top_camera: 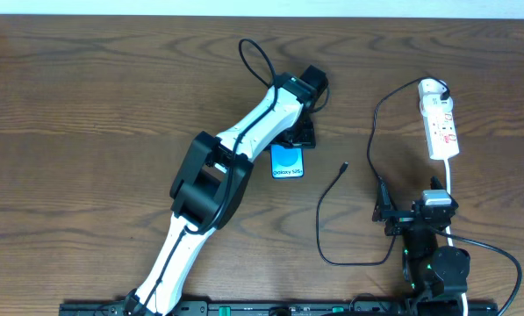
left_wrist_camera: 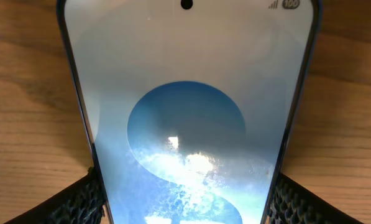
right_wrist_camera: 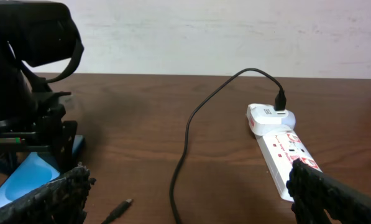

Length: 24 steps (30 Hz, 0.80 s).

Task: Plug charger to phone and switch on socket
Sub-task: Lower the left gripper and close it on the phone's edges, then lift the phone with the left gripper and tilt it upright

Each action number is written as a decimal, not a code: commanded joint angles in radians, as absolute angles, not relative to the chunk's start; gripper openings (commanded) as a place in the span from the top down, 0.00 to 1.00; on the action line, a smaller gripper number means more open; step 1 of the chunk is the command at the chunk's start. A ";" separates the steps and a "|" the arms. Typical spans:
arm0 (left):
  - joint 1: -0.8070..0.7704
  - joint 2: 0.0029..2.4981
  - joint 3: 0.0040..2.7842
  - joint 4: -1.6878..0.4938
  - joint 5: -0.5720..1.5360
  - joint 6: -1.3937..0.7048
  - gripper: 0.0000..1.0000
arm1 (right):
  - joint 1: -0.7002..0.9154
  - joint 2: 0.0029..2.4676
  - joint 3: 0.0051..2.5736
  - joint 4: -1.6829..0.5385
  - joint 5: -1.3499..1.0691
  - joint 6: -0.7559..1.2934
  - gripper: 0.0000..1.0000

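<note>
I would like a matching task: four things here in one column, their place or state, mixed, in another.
1. slim blue-screen phone
2. small black charger connector tip
3. white power strip with red markings
4. right claw

A. open, empty
B. loose on the wooden table
C. in the left claw
D. black cable plugged into its end

Pairs: 1-C, 2-B, 3-D, 4-A

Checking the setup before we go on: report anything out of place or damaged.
Nothing spilled or damaged. The thin black charger cable's small connector tip lies loose on the brown wooden table, apart from the slim blue-screened smartphone, not plugged in.
</note>
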<state>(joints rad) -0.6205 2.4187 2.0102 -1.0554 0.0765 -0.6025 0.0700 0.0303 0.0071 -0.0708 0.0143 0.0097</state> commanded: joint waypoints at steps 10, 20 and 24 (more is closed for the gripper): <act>-0.552 2.395 2.008 -1.078 0.195 -0.603 0.23 | 0.065 0.026 0.005 -0.075 0.016 -0.002 0.01; -0.544 2.394 2.008 -1.126 0.344 -0.573 0.23 | 0.065 0.026 0.005 -0.075 0.016 -0.002 0.01; -0.543 2.394 2.008 -1.124 0.334 -0.569 0.23 | 0.065 0.026 0.006 -0.075 0.016 -0.001 0.01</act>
<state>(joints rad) -0.5488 2.4126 2.0102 -1.1187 0.3099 -0.5900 0.0704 0.0303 0.0071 -0.0708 0.0143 0.0097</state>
